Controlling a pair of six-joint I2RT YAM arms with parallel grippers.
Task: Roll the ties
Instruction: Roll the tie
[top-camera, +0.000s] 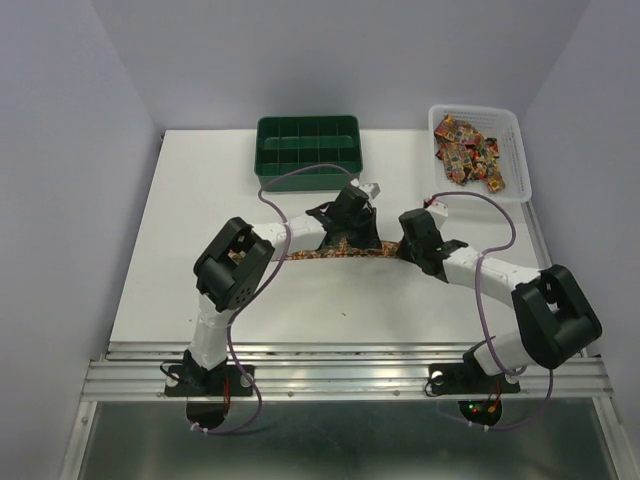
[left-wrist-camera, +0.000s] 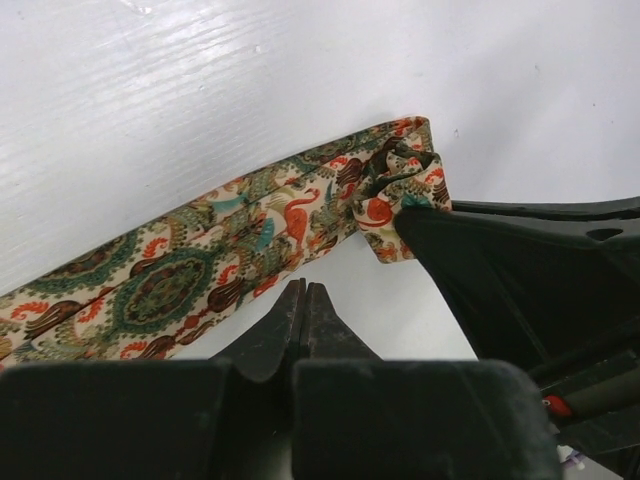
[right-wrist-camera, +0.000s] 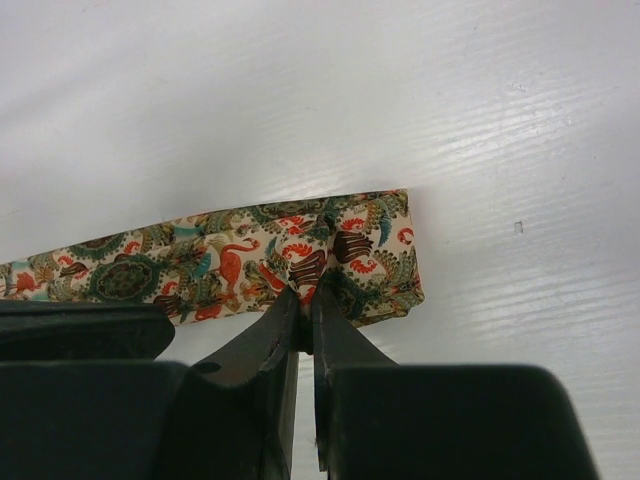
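Observation:
A paisley tie (top-camera: 318, 254) lies stretched across the middle of the table. It also shows in the left wrist view (left-wrist-camera: 180, 280) and the right wrist view (right-wrist-camera: 200, 262). Its right end is folded over into a short doubled flap (right-wrist-camera: 370, 255). My right gripper (right-wrist-camera: 305, 298) is shut on the near edge of that flap; it sits at the tie's right end in the top view (top-camera: 408, 250). My left gripper (left-wrist-camera: 303, 292) is shut and empty, just beside the tie's near edge, left of the fold (top-camera: 357, 238). The right gripper's black body (left-wrist-camera: 520, 270) covers part of the fold.
A green compartment tray (top-camera: 308, 150) stands at the back centre. A white basket (top-camera: 512, 150) at the back right holds several more patterned ties (top-camera: 468, 148). White table (top-camera: 200, 220) spreads on all sides, with a metal rail along the near edge.

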